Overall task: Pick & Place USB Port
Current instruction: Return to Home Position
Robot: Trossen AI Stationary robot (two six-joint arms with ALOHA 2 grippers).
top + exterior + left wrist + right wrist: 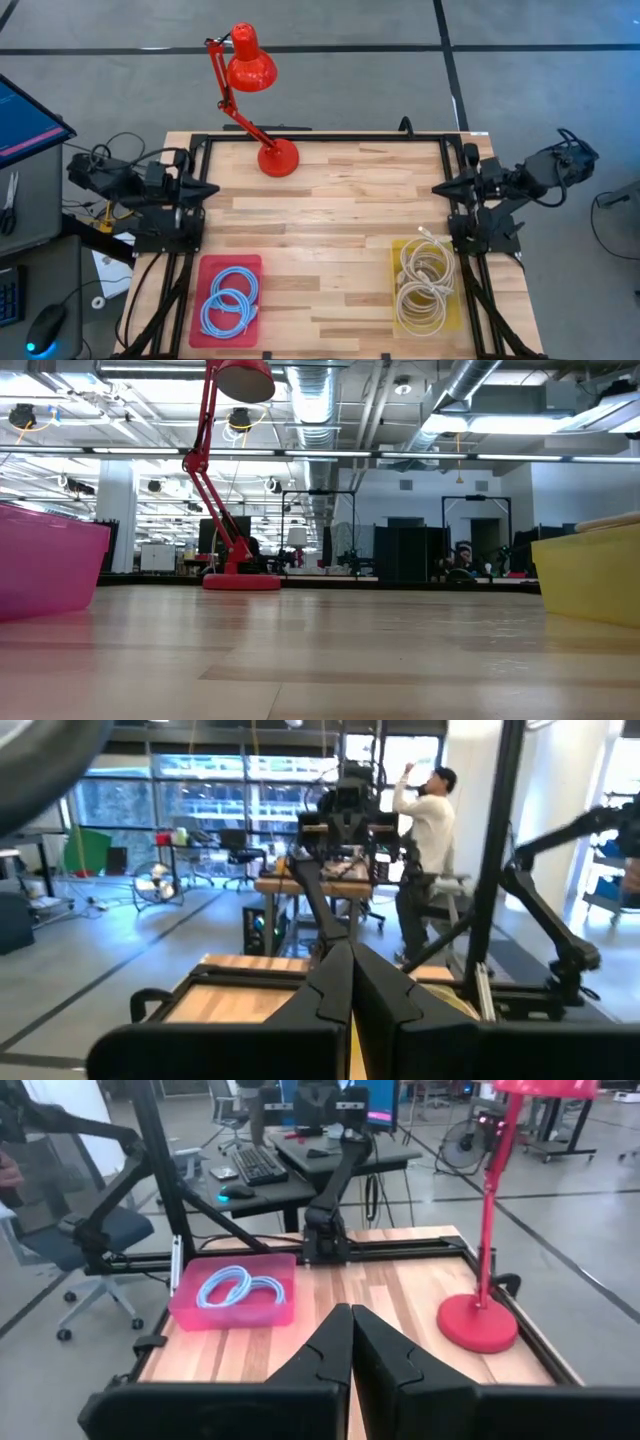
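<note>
Pink bin point(45, 570) and yellow bin point(590, 575) loom closest in the low view, one at each side of the table point(320, 650). From above, the pink bin sits by the near-left corner and holds two coiled blue cables point(230, 298). The yellow bin sits by the near-right corner. The light yellow charger cables point(424, 285) lie coiled inside it, probably two loops set along its length, though pale wire on yellow is hard to count.

Left gripper point(208, 188) hangs over the left edge of the table, pointing toward the middle, its fingers pressed together with nothing between them. Right gripper point(440, 187) mirrors it over the right edge, likewise closed and empty. Both are well apart from the bins.

A red lamp point(277, 158) stands near the far edge, left of centre, its arm leaning out past that edge. Beyond the table, in the left wrist view, a person point(425, 830) in a white top stands.
</note>
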